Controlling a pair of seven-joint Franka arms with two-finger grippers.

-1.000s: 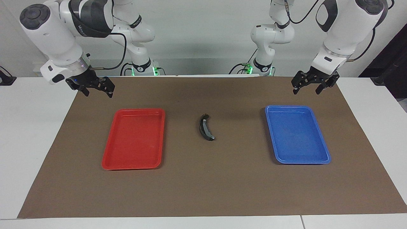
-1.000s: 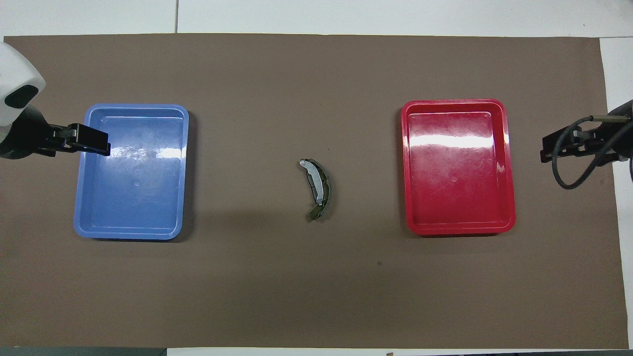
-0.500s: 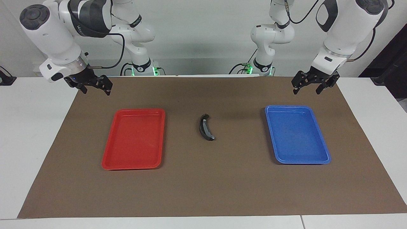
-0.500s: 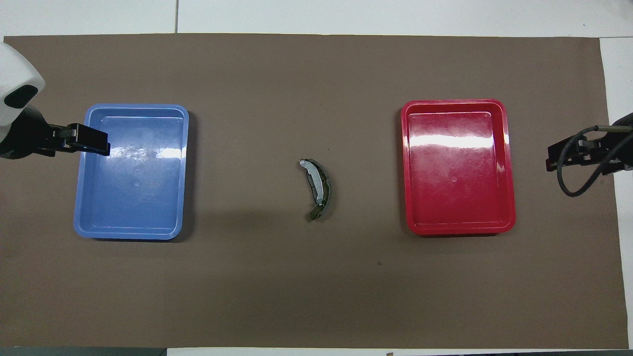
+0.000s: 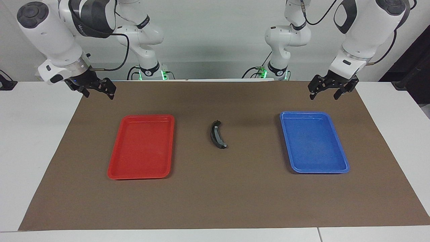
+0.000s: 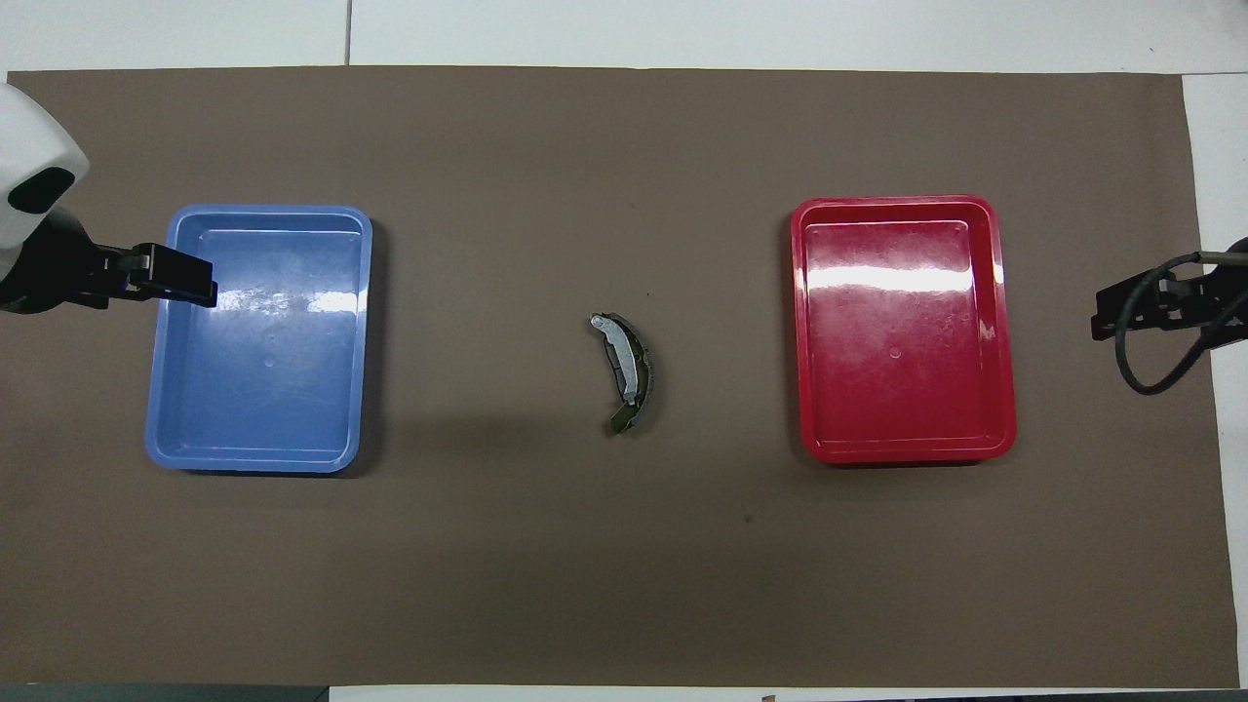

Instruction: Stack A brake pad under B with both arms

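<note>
2 cameras, half a turn apart, both covering the whole brown mat (image 5: pixel 215 201).

The facing view looks from high across the table toward the robots, taking in both arm bases and the wall. The overhead view looks steeply down from above the robots' end, closer to the surface. Both share the red tray (image 5: pixel 142 148) (image 6: pixel 902 327), the blue tray (image 5: pixel 314 143) (image 6: pixel 258 336) and the stacked pads (image 5: pixel 216 135) (image 6: pixel 626 372) between them.

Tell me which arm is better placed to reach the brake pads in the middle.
Left, narrowly: the left gripper hangs open at the blue tray's edge, while the right gripper, also open, is out over the mat's edge, past the red tray.
</note>
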